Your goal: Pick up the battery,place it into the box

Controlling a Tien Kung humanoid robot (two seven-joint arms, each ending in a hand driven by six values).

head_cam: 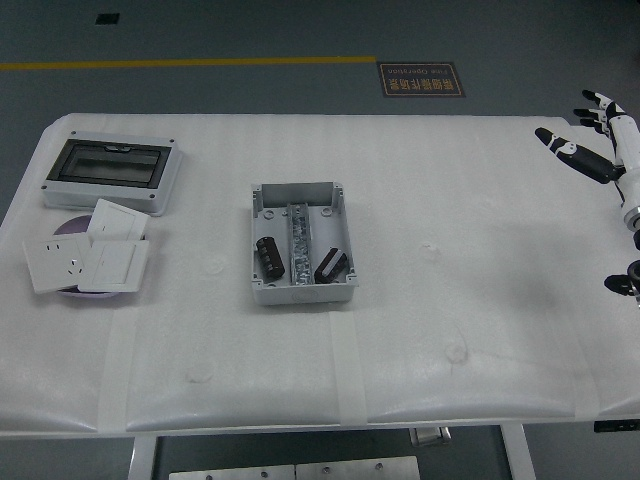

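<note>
My right hand (pixel 592 135) hangs spread and empty at the bench (pixel 450 300) edge; the battery (pixel 269 253) lies in the box (pixel 300 243), so I judge the placing done.

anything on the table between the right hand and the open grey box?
Nothing. In the head view the stretch of white table between the right hand, at the far right edge, and the grey box is bare padding.

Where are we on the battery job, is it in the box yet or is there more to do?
Looks done: the black cylindrical battery lies inside the open grey box, left of its centre rail. The right hand is empty, fingers spread, over the table's far right edge. No other battery shows on the table, so nothing seems left.
</note>
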